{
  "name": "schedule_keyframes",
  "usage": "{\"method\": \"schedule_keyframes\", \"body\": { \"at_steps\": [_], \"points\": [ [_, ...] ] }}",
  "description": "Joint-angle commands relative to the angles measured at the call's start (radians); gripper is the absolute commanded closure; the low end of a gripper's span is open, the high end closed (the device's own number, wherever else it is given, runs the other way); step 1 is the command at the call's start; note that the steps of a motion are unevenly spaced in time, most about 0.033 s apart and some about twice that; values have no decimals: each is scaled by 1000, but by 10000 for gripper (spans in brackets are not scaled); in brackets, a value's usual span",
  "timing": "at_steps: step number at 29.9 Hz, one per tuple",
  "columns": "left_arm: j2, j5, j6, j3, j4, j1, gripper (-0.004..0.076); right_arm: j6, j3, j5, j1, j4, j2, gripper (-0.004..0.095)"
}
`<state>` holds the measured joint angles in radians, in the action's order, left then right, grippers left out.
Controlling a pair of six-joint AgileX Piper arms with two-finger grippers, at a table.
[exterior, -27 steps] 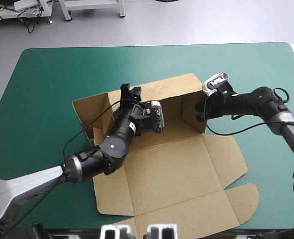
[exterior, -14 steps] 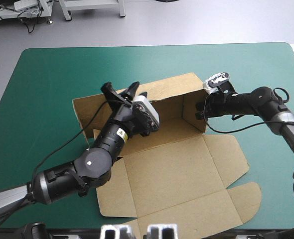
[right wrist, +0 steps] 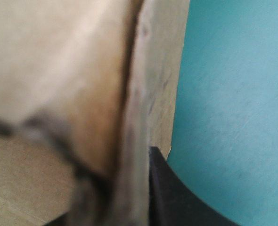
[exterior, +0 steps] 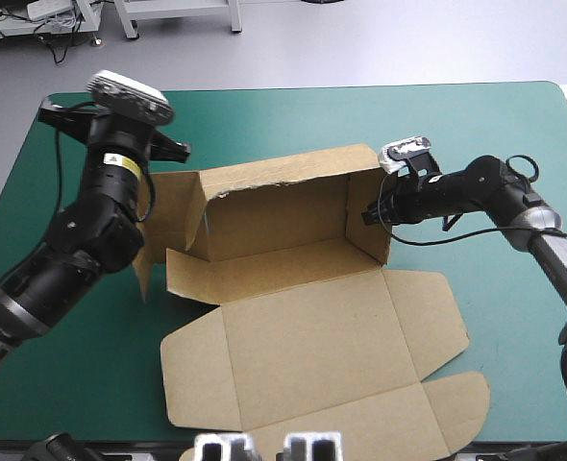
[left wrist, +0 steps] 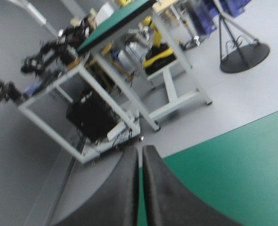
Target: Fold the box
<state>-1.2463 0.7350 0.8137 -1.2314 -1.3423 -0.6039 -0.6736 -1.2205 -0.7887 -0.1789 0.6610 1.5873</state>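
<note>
1. High view: the brown box (exterior: 293,288) lies at the middle of the frame on the teal-green surface (exterior: 476,134), only half formed. Its back wall (exterior: 283,206) stands upright and its right end wall (exterior: 368,230) is raised. The left end flap (exterior: 173,216) splays outward toward the frame's left. The lid panel (exterior: 312,355) lies flat toward the bottom edge.
2. The right tool (exterior: 370,213), right of centre, is clamped on the upper part of the right end wall. In the right wrist view, blurred brown board runs right beside the one black finger that shows.
3. The left tool (left wrist: 140,153) has its fingers pressed together in one pointed arch and holds nothing. It looks over the surface's edge into the room. In the high view that arm stands raised at the upper left, well apart from the box.
4. The step in hand looks like squaring the ends. The right grip should hold firm, so the wall keeps upright and the box cannot slide. The left tool would need to come down outside the splayed flap and press it inward near its crease.
5. What stands in the way is the box's own parts. The flat lid panel takes up the near side, so an approach from the frame's left suits best. The flap may also spring back.
</note>
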Motion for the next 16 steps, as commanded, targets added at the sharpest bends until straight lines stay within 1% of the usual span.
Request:
{"method": "schedule_keyframes", "body": {
  "at_steps": [1,3,6,8,11,14,16],
  "points": [
    [29,-8,-85,-58,167,151,712,184,-111,-166,-11,-29,-57,911],
    [29,-8,-153,-59,314,251,712,219,-151,-278,-11,-34,-57,911],
    [29,-8,-269,-59,534,384,712,259,-194,-370,-11,-79,-57,911],
    [29,1,-366,-59,683,478,712,300,-210,-388,-11,-137,-57,911],
    [29,34,-481,-59,868,565,712,346,-215,-400,-11,-225,-42,912],
    [29,69,-615,-59,1033,625,712,314,-215,-403,-11,-261,7,912],
    [27,84,-674,-59,1091,639,712,272,-215,-377,-11,-261,48,912]
  ]
}}
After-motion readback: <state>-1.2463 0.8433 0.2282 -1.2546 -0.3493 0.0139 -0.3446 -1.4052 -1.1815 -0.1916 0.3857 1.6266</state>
